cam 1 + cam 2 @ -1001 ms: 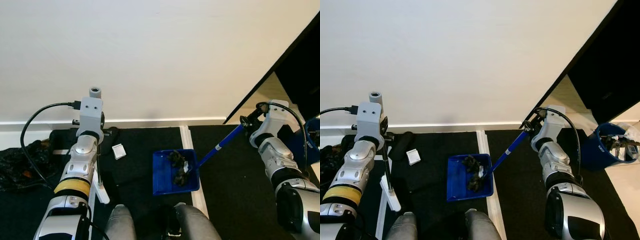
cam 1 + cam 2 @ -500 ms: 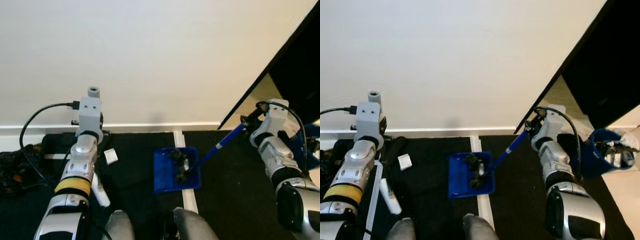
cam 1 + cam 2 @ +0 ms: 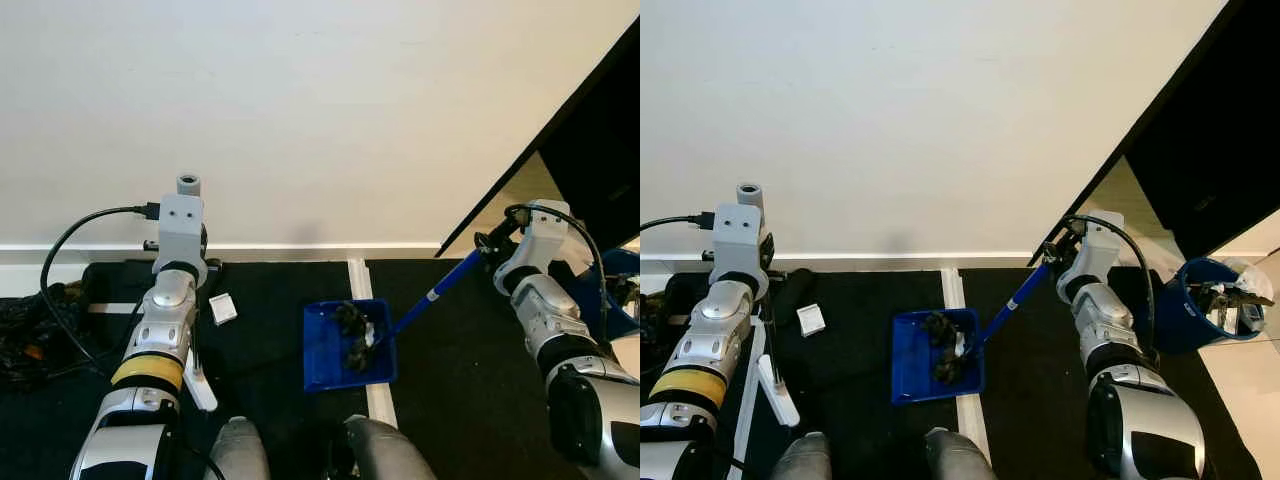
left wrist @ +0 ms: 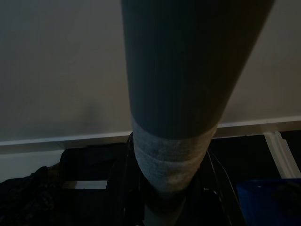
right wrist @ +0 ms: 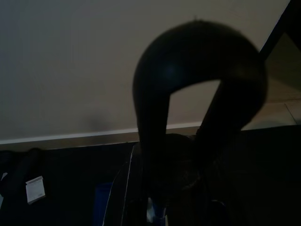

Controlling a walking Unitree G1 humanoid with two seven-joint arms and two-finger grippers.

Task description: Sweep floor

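A blue dustpan (image 3: 325, 350) lies on the black floor mat just ahead of my feet, with dark debris (image 3: 352, 335) and a white scrap inside. Its long blue handle (image 3: 440, 290) slants up to my right gripper (image 3: 488, 243), which is shut on the handle's top end. The right wrist view shows the handle's dark end loop (image 5: 155, 103) close up. My left gripper (image 3: 190, 272) is shut on the thin broom handle (image 3: 196, 335). The broom's white head (image 3: 202, 388) rests on the mat by my left leg. In the left wrist view the grey pole (image 4: 174, 141) has a pale taped band.
A small white paper piece (image 3: 222, 308) lies on the mat near the broom. A white strip (image 3: 357, 275) crosses the mat under the dustpan. Dark cloth and cables (image 3: 30, 325) lie at the left. A blue bin (image 3: 1210, 305) stands at the right beside a black panel (image 3: 1210, 150). A white wall is ahead.
The whole view has swung a little, bringing the blue bin further in. The dustpan still sits over the white strip. Both grippers keep their hold.
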